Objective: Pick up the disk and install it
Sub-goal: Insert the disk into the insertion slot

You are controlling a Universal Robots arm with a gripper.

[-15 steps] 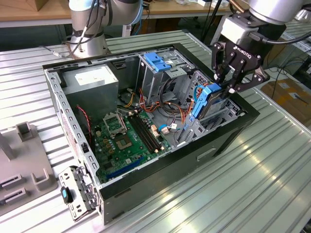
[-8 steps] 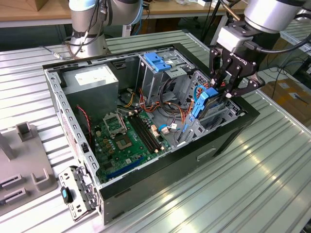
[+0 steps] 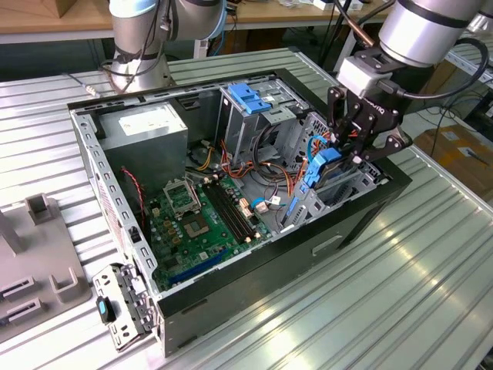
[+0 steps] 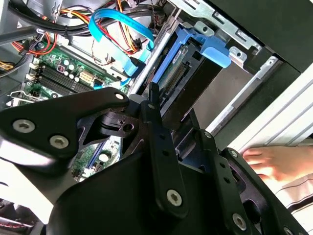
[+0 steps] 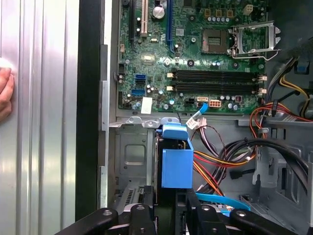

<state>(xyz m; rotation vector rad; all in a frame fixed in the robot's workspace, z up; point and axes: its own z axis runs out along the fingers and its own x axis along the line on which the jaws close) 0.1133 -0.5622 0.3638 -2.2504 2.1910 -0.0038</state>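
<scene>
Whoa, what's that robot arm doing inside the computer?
The robot's hand is clamped on the disk, the flat drive with a bright blue frame. It holds the disk on edge at the metal drive bay in a corner of the open computer case. I cannot tell whether it is fully in.

Count on inspection: 1 open case [image 3: 254, 281], 1 motherboard [image 3: 200, 223], 1 processor socket [image 3: 182, 199], 1 power supply [image 3: 142, 127], 2 drive bays, one with a blue latch [image 3: 250, 98], 1 disk [image 3: 327, 166], 1 gripper [image 3: 350, 154], 1 hand [image 4: 276, 164].
</scene>
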